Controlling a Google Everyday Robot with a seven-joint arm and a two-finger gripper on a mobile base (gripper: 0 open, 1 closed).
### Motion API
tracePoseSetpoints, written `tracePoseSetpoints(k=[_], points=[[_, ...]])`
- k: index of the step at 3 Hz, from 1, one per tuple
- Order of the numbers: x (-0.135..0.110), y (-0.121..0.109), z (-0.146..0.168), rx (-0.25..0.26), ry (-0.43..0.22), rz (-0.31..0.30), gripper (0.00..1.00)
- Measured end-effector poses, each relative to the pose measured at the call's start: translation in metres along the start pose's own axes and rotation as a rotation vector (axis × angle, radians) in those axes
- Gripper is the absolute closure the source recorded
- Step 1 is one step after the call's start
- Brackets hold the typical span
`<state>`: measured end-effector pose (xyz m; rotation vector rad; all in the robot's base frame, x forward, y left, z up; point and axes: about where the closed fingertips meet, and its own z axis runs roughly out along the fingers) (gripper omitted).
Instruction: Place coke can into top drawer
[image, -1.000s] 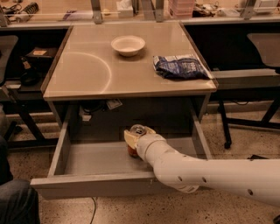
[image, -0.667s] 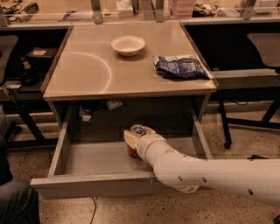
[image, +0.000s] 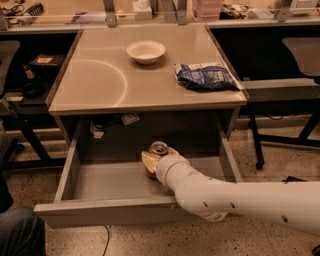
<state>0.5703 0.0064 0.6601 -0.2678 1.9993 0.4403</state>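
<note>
The coke can (image: 158, 149), red with a silver top, stands upright inside the open top drawer (image: 105, 182), near the middle and towards the back. My gripper (image: 159, 161) reaches into the drawer from the right front on the white arm (image: 240, 200). Its pale fingers (image: 148, 160) sit on both sides of the can and are open around it. The lower part of the can is hidden behind the gripper. The drawer is pulled far out, with its front panel (image: 100, 212) nearest the camera.
On the desk top (image: 95, 85) are a white bowl (image: 145, 51) and a blue crinkled bag (image: 205, 76). A chair (image: 300, 55) stands to the right with its base on the floor. A dark trouser leg (image: 20, 232) shows at the bottom left.
</note>
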Motion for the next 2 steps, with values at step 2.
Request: tracePoseSetpoints(k=[2], points=[[0.0,0.0,0.0,0.0,0.0,0.0,0.0]])
